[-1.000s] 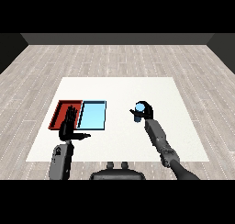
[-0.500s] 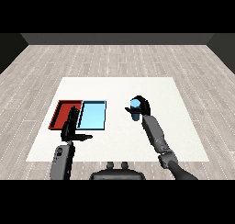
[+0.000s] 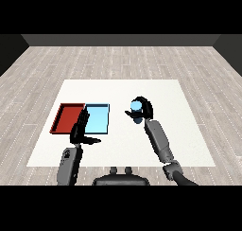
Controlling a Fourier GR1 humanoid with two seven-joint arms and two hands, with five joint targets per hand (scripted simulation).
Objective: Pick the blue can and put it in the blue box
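Blue and small, the can (image 3: 137, 111) sits curled inside the right hand (image 3: 144, 110) at about three o'clock from the blue tray (image 3: 97, 119), looking light, rigid and probably slick, best held round its middle, while the left hand (image 3: 80, 132) rests open-fingered.

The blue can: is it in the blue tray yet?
No, it is out. The can sits in the right hand, whose fingers curl round it, to the right of the blue tray.
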